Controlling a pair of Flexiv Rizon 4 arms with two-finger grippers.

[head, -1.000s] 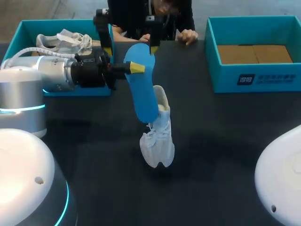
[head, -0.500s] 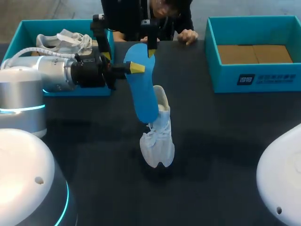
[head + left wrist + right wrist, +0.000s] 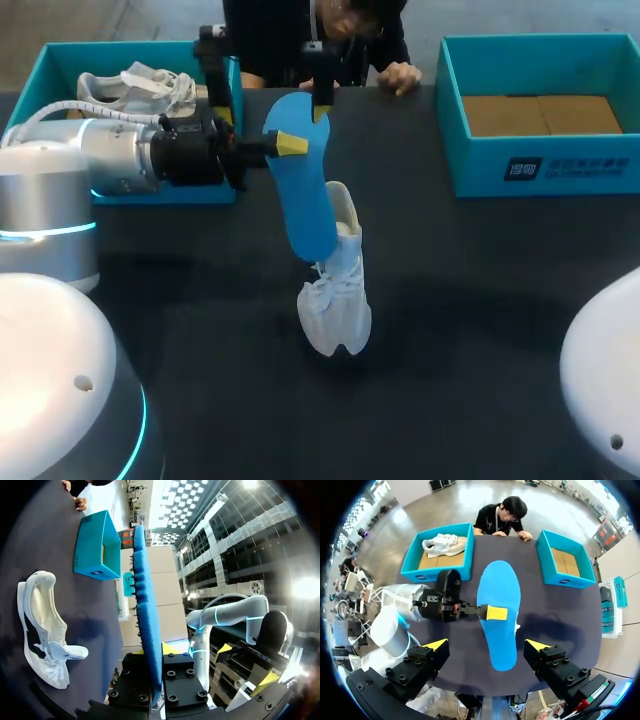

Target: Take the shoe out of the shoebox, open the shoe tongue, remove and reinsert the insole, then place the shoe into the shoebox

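The blue foam insole [image 3: 300, 190] is out of the white lace-up shoe [image 3: 335, 300], so the removal looks done and reinsertion is the step in hand. The left hand [image 3: 290, 143] is clamped on the insole's edge and holds it tilted above the dark counter [image 3: 480, 300]. The insole's lower end points to 6 o'clock over the shoe's heel opening. The shoe rests mid-counter, toe toward 6 o'clock. The right hand [image 3: 486, 644] hangs high above, spread wide and holding nothing. Next, the insole's lower end needs steering down into the opening, likely with the right hand steadying the shoe. Whether insole and shoe touch cannot be told. From the right wrist, the insole hides nearly all of the shoe, and the tongue's state is unclear.
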